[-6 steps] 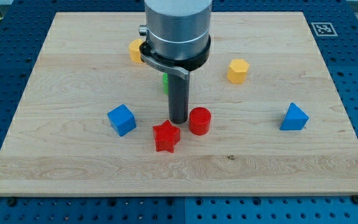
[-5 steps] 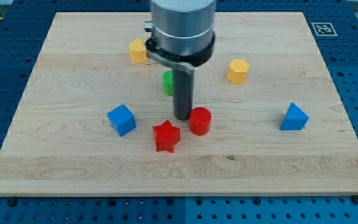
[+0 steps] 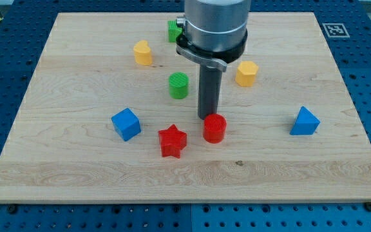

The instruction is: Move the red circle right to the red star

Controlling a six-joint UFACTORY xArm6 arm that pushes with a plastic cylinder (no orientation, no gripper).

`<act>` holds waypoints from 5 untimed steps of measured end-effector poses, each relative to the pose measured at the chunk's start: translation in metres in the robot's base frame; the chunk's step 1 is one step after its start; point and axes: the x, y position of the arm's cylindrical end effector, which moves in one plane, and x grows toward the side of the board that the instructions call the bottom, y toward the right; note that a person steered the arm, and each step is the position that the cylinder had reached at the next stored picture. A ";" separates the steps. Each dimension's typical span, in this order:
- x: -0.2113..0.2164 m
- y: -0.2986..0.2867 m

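The red circle, a short cylinder, stands on the wooden board a little right of and slightly above the red star, with a gap between them. My tip is at the red circle's upper left edge, touching or nearly touching it. The rod rises from there to the arm's grey body at the view's top.
A blue cube lies left of the star. A green cylinder is above the star, a second green block shows at the top beside the arm. Yellow blocks sit at the upper left and at the right of the rod. A blue wedge-like block is at the right.
My tip has moved right, from above the star to the red circle's upper left edge. The red circle has shifted slightly right and down. The green blocks are now uncovered.
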 end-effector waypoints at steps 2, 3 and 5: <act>0.015 0.011; 0.015 0.005; 0.015 -0.055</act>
